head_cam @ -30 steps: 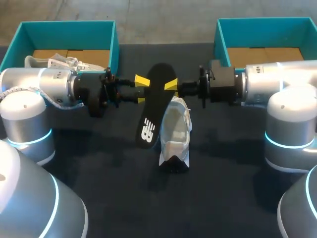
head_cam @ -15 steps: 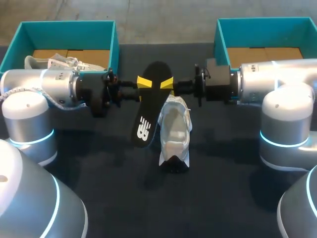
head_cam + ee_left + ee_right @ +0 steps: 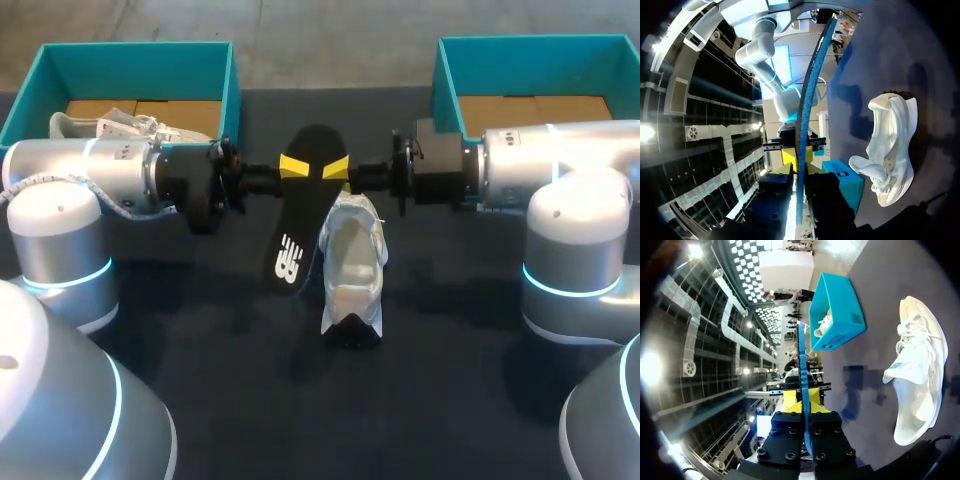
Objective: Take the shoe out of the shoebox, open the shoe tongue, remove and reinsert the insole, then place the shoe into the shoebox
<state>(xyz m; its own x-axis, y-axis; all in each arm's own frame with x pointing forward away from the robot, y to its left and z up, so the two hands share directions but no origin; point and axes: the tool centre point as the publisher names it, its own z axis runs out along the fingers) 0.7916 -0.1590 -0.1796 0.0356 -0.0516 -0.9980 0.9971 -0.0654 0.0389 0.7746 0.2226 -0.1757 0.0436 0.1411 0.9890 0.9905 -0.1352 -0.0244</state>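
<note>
The black insole (image 3: pixel 298 228) hangs tilted in the air, just beside the white shoe (image 3: pixel 352 268) resting upright on its sole.

Silver arms (image 3: pixel 100 170), glowing cyan rings (image 3: pixel 62 284)

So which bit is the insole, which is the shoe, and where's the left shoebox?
insole (image 3: pixel 300 220): head view, black middle above its white logo.
shoe (image 3: pixel 352 262): head view, white upper beside the opening.
left shoebox (image 3: pixel 140 70): head view, inner face of its far wall.
</note>
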